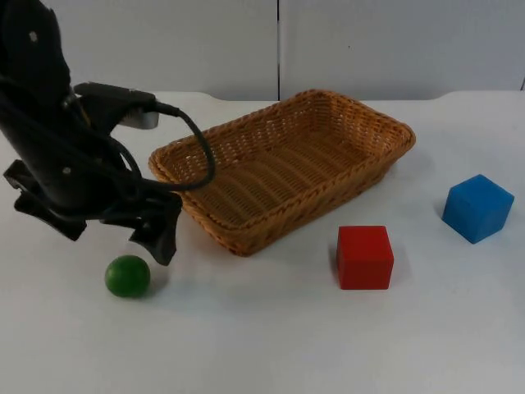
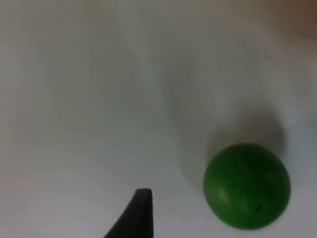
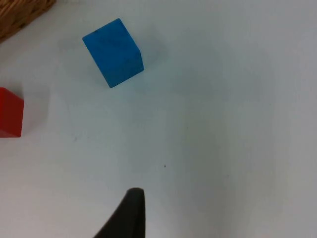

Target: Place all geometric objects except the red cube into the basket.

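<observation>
A green ball point(image 1: 127, 276) point(image 2: 246, 186) lies on the white table in front of the wicker basket's point(image 1: 279, 217) left end. My left gripper point(image 1: 119, 244) hangs open just above and behind the ball, not touching it; one black fingertip point(image 2: 141, 213) stands beside the ball. A blue cube point(image 1: 477, 208) point(image 3: 114, 52) sits at the right, apart from the basket. The red cube point(image 1: 364, 257) point(image 3: 9, 119) rests in front of the basket's right half. The basket has nothing in it. My right arm waits over the table near the blue cube, one of its fingertips point(image 3: 130, 215) in sight.
The grey partition wall point(image 1: 279, 41) closes the table at the back. A corner of the basket point(image 3: 20, 15) shows in the right wrist view. Bare white table point(image 1: 271, 345) stretches across the front.
</observation>
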`<action>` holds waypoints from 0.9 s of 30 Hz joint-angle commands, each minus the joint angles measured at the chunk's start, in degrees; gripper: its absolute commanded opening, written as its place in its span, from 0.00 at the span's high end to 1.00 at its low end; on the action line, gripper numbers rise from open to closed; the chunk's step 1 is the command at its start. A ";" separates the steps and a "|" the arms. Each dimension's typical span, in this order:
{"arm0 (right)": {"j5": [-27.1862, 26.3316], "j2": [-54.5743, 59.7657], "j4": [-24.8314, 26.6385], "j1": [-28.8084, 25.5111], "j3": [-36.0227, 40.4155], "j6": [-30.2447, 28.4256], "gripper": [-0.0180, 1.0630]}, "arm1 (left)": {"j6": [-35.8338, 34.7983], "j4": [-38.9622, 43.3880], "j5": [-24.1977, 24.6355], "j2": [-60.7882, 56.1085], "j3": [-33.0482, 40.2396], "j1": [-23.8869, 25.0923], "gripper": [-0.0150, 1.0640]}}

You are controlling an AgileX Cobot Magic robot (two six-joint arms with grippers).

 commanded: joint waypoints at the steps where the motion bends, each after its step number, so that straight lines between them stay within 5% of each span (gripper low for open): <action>1: -0.75 -0.02 0.17 -0.23 -0.25 -0.01 0.01 | -0.03 0.03 -0.70 2.27 -1.03 -0.34 0.01; 13: -0.86 -0.02 0.17 -0.23 -0.25 -0.01 0.01 | -0.03 -0.20 -0.70 8.21 -1.00 -0.34 0.05; 15: -0.96 -0.02 0.17 -0.23 -0.25 -0.01 0.01 | -0.03 -0.52 -1.17 8.21 -1.00 -0.34 0.17; 16: -0.96 -0.02 0.17 -0.23 -0.25 -0.01 0.01 | -0.30 -0.62 -1.53 8.21 -1.00 -0.34 0.30; 18: -0.96 -0.02 0.17 -0.23 -0.25 -0.01 0.01 | -0.30 -0.62 -1.53 8.21 -1.00 -0.34 0.35; 21: -1.07 -0.02 0.17 -0.23 -0.25 -0.01 0.01 | -0.56 -0.65 -1.22 8.21 -1.00 -0.34 0.78; 22: -1.07 -0.02 0.17 -0.23 -0.25 -0.01 0.01 | -0.56 -0.65 -1.22 8.21 -1.00 -0.34 0.78; 23: -1.07 -0.02 0.17 -0.23 -0.25 -0.01 0.01 | -0.77 -0.75 -0.77 8.21 -1.00 -0.34 0.92; 27: -1.07 -0.02 0.17 -0.23 -0.25 -0.01 0.01 | -0.82 -1.55 1.45 6.93 -1.00 -0.34 0.99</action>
